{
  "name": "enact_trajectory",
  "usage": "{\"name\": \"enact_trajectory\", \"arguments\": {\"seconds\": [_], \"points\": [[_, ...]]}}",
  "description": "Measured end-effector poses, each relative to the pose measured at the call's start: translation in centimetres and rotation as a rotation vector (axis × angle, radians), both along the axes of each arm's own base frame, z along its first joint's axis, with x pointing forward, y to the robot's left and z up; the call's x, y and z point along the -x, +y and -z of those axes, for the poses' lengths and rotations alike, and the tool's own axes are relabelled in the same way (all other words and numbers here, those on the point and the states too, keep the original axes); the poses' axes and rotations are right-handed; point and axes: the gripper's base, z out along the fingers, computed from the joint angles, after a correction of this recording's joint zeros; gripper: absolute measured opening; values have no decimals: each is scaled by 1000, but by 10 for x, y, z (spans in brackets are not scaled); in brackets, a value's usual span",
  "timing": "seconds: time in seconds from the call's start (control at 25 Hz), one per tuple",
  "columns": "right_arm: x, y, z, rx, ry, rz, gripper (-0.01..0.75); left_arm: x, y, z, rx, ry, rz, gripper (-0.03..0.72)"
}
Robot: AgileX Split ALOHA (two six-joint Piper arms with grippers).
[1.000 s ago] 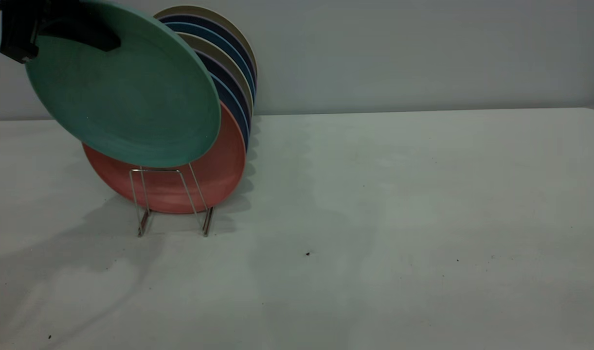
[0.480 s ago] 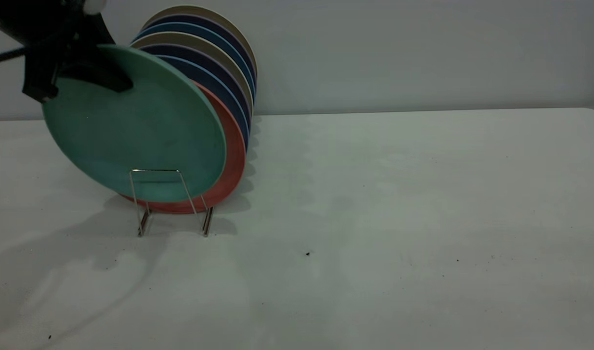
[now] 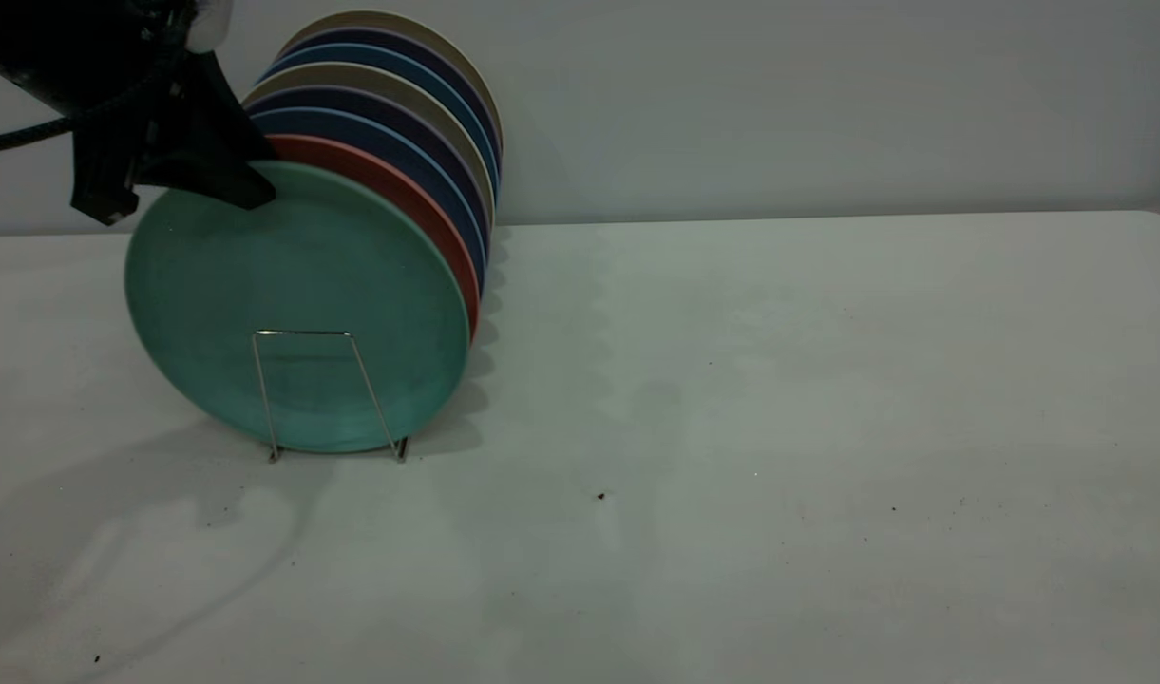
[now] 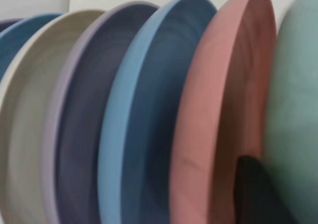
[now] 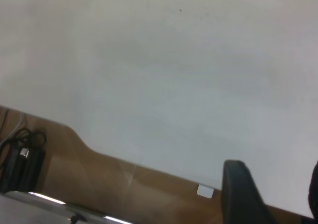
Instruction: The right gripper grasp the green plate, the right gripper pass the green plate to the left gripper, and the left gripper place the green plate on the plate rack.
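The green plate [image 3: 294,304] stands nearly upright at the front of the plate rack [image 3: 304,333], right in front of the salmon-pink plate [image 3: 375,171]. Its lower rim is down at the rack's base behind the front wire loop. My left gripper [image 3: 180,190] is shut on the plate's upper left rim. In the left wrist view one black finger [image 4: 253,194] sits between the pink plate [image 4: 218,114] and the green plate [image 4: 298,110]. My right gripper [image 5: 278,194] is open and empty over the table's edge, and is out of the exterior view.
Behind the pink plate the rack holds several more plates, dark blue [image 3: 389,133], light blue and beige. The white table [image 3: 779,427] stretches to the right of the rack. The right wrist view shows wooden floor [image 5: 99,179] and cables past the table's edge.
My left gripper has come down and to the right with the green plate. The plate went from tilted above the rack to nearly upright in it, covering the pink plate.
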Motion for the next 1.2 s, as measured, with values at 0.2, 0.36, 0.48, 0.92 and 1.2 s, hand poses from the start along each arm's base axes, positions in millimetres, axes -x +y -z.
{"name": "enact_trajectory", "arguments": {"seconds": [0.2,0.36,0.48,0.92,1.2], "points": [[0,0,0,-1,0,2,351,0,0,0,22,26,-39,376],[0,0,0,-1,0,2,351,1,0,0,29,35,-47,413],[0,0,0,-1,0,2,351,2,-1,-5,37,32,-56,420],[0,0,0,-3,1,3,351,11,2,-27,52,61,-139,502],[-1,0,7,-5,26,5,351,35,2,-75,81,43,-170,503]]}}
